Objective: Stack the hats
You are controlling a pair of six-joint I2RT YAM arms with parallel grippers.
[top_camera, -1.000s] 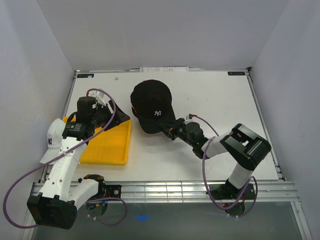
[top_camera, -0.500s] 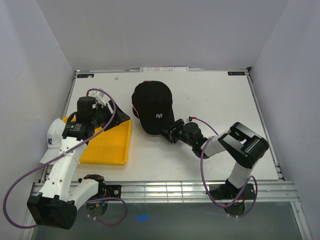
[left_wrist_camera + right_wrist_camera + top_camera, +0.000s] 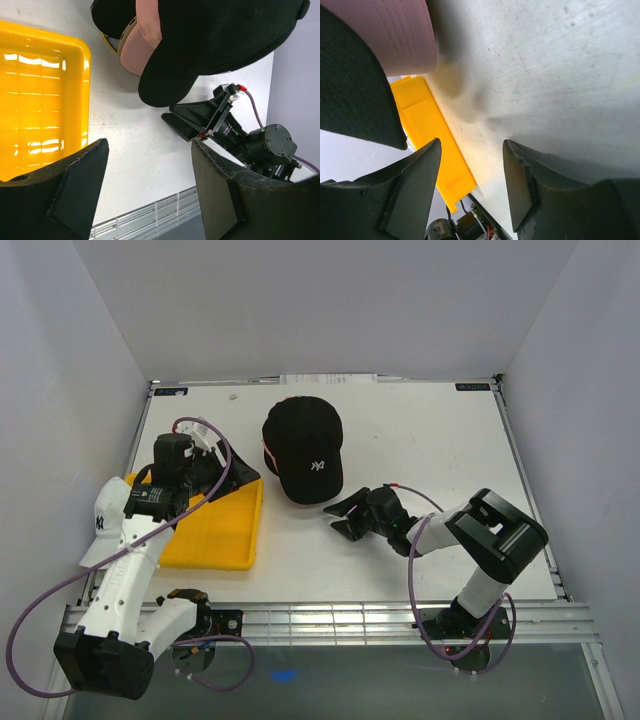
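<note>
1. the right end effector [image 3: 344,518] sits low over the table [image 3: 440,440]. its two fingers are spread apart, with only bare table surface showing in the gap.
2. at about 11 o'clock from it, just past the fingertips and not touching them, lies the black cap [image 3: 303,445]. its white ny logo faces up and its brim points toward 6 o'clock.
3. the black cap rests on top of a pink cap [image 3: 141,40]. the pink brim pokes out from under the black one, and from above only a thin pink edge shows on the 9 o'clock side.
4. the left end effector [image 3: 148,150] hovers at 9 o'clock of the stacked caps. its fingers are wide apart and hold nothing, and it faces the stack.
5. a yellow tray [image 3: 215,535] lies on the table at about 8 o'clock of the stack, partly under the left arm [image 3: 125,560].
6. a white cap [image 3: 98,530] with a dark logo sits at the table's 9 o'clock edge. it is well apart from the stack and mostly hidden behind the left arm.
</note>
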